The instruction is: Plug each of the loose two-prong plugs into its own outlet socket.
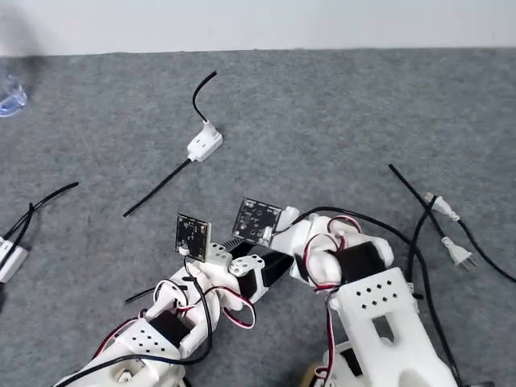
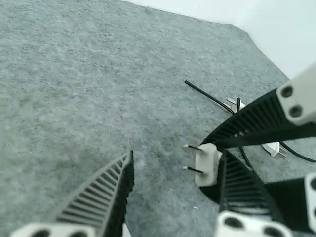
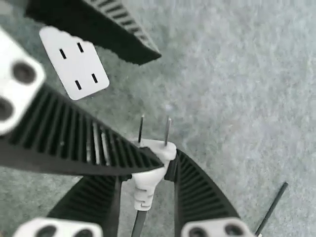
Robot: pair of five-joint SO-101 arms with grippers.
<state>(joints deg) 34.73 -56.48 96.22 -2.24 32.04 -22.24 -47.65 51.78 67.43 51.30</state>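
Note:
My right gripper point(image 3: 148, 165) is shut on a white two-prong plug point(image 3: 150, 158), whose prongs point away from the wrist. The same plug point(image 2: 206, 165) hangs just beside one finger point(image 2: 239, 185) of my left gripper point(image 2: 177, 157), which is open and holds nothing. A white outlet socket point(image 1: 204, 143) on a black cord lies on the grey carpet beyond both arms. That socket point(image 3: 74, 64) appears between the left gripper's spread fingers, slots facing up. Two loose plugs point(image 1: 442, 206) point(image 1: 459, 255) lie at the right, and they are the plugs point(image 2: 232, 103) point(image 2: 271, 147) on the carpet behind the held one.
A second white outlet point(image 1: 8, 260) with black cords sits at the left edge. Black cords point(image 1: 415, 193) trail across the carpet at the right. A clear bluish object point(image 1: 10, 95) rests at the far left. The pale wall point(image 1: 258, 24) bounds the back.

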